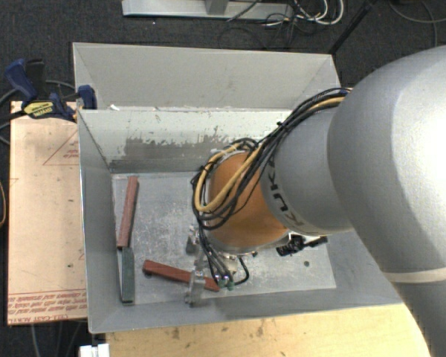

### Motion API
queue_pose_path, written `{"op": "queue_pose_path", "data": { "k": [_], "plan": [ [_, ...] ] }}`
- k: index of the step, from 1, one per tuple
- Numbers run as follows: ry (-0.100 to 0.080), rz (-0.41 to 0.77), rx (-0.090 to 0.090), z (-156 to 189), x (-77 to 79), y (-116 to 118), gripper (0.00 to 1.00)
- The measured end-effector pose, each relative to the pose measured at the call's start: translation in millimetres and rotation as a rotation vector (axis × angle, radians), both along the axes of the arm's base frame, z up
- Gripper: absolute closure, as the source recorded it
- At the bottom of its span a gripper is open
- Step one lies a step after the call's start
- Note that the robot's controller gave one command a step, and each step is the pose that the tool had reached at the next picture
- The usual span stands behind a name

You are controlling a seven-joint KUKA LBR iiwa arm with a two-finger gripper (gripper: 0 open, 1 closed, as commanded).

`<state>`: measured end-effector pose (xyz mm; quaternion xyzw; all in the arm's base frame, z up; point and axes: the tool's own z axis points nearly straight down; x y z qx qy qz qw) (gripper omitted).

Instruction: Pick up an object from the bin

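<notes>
My gripper [195, 268] is down near the bin's front, at the middle of the floor. Its fingers stand open, one on each side of the right end of a flat red bar [167, 271] that lies slanted on the floor. The near fingertip [196, 293] is right against the bar's front edge; the far one [193, 244] stands off from it. Nothing is lifted.
Along the left wall lie a long reddish-brown stick [126, 211] and, in line with it toward the front, a dark grey-green bar [126, 275]. The arm with its orange cover and cables hangs over the bin's right half and hides the floor there.
</notes>
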<state>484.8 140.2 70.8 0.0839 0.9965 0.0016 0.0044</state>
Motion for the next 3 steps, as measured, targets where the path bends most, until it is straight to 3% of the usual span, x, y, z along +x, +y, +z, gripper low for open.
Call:
{"op": "queue_pose_path", "data": {
  "k": [1,2,3],
  "plan": [
    [0.008,-0.002,-0.001,-1,-2.1,0,1.0],
    [-0.001,0.06,0.001,120,25.2,18,1.0],
    [0.001,-0.017,0.001,183,26.4,28,1.0]
  ]
}}
